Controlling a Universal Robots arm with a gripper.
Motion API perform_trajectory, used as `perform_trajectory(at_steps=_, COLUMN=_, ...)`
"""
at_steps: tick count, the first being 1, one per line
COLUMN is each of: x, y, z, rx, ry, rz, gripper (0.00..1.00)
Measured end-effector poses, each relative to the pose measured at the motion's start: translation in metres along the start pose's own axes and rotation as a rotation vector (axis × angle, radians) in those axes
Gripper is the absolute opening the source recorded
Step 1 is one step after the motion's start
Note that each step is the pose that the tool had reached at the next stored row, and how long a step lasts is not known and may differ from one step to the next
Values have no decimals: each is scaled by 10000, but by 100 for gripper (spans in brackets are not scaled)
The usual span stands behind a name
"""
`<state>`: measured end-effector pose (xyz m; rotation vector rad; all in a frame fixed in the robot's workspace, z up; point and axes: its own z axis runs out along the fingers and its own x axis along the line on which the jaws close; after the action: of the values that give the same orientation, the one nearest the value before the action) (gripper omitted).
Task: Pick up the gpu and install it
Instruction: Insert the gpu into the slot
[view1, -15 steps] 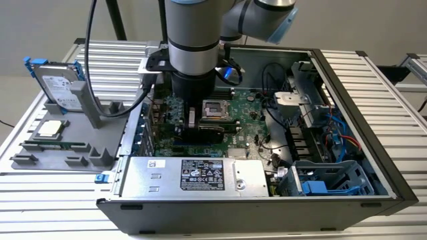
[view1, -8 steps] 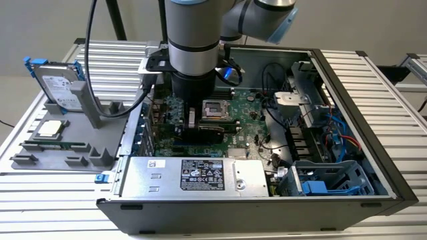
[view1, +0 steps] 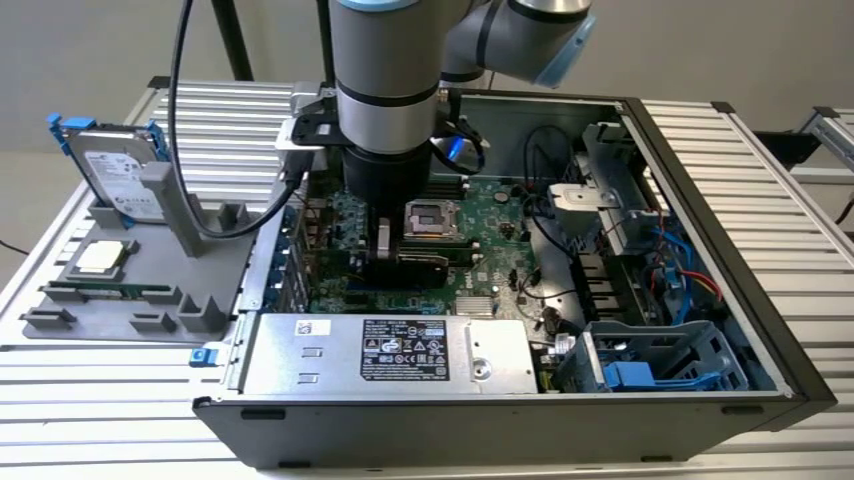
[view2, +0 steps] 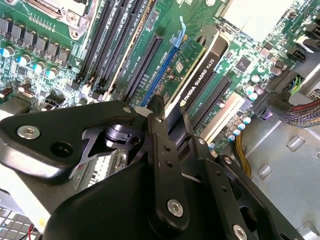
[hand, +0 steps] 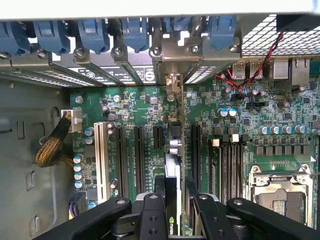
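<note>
Inside the open computer case (view1: 721, 330), the gpu (view2: 200, 75) is held edge-down over a motherboard (view1: 501, 255) expansion slot, the gripper (view2: 167, 117) clenched on its upper edge. In the first wrist view its silver bracket (hand: 173, 82) is seen aligned at the far rear opening. Even, straight-down pressure is judged to be needed for a clean seating. On the grey holder (view1: 120, 300) at the exterior view's left, a hard drive (view1: 114, 175), a processor (view1: 104, 257) and a memory stick (view1: 114, 291) are kept.
</note>
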<state>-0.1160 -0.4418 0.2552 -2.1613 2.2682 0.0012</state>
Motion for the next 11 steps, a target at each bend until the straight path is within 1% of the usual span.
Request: perform_trajectory(at_steps=11, x=1, y=2, z=38, rx=-1, ry=1, rz=-1, gripper=0)
